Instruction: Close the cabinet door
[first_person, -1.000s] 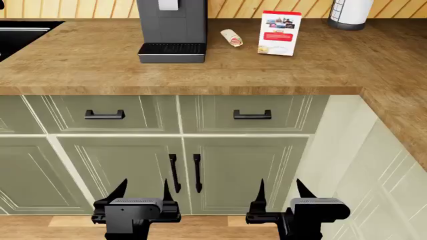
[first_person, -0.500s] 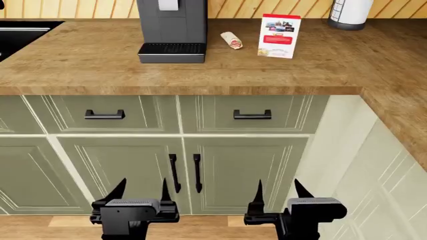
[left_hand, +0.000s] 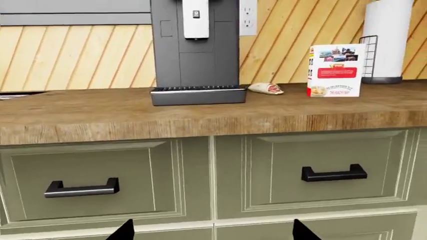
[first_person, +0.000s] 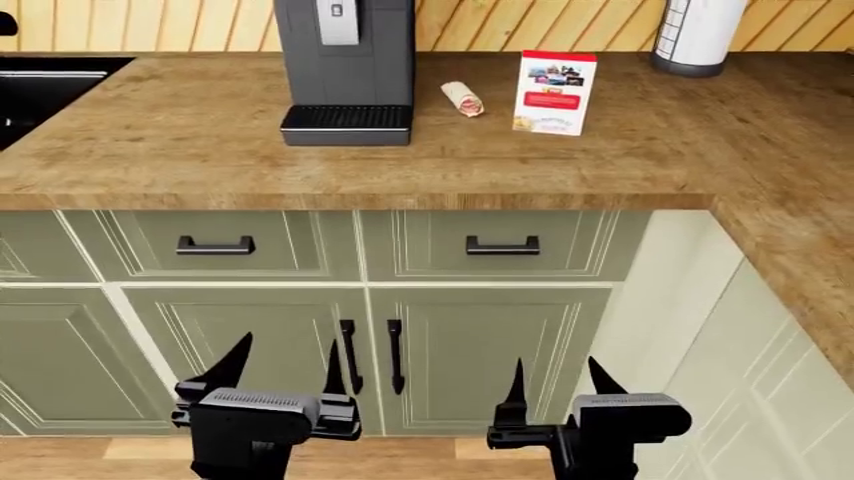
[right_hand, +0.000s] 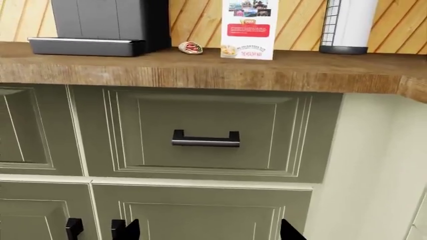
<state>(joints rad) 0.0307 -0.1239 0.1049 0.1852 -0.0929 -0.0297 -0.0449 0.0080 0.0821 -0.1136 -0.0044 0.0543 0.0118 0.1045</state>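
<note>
Under the counter in the head view, the cabinet's two green doors meet at the middle, the left door (first_person: 247, 350) and the right door (first_person: 487, 345), each with a black vertical handle (first_person: 395, 355). Both doors look flush with the frame; I see no gap. My left gripper (first_person: 288, 345) is open in front of the left door, holding nothing. My right gripper (first_person: 554, 365) is open in front of the right door, also holding nothing. In the left wrist view, the left gripper (left_hand: 212, 231) shows only its two tips. Likewise, only the tips of the right gripper (right_hand: 208, 231) show in the right wrist view.
Two drawers with black handles (first_person: 503, 245) sit above the doors. On the wooden counter (first_person: 174, 150) stand a coffee machine (first_person: 344, 70), a wrap (first_person: 462, 98), a red and white box (first_person: 555, 92) and a paper towel roll (first_person: 694, 35). A sink (first_person: 40, 90) is far left. A side cabinet (first_person: 747, 380) runs along the right.
The head view has shifted so the counter and cabinets sit lower in the picture. The left gripper has drifted slightly left; both stay open.
</note>
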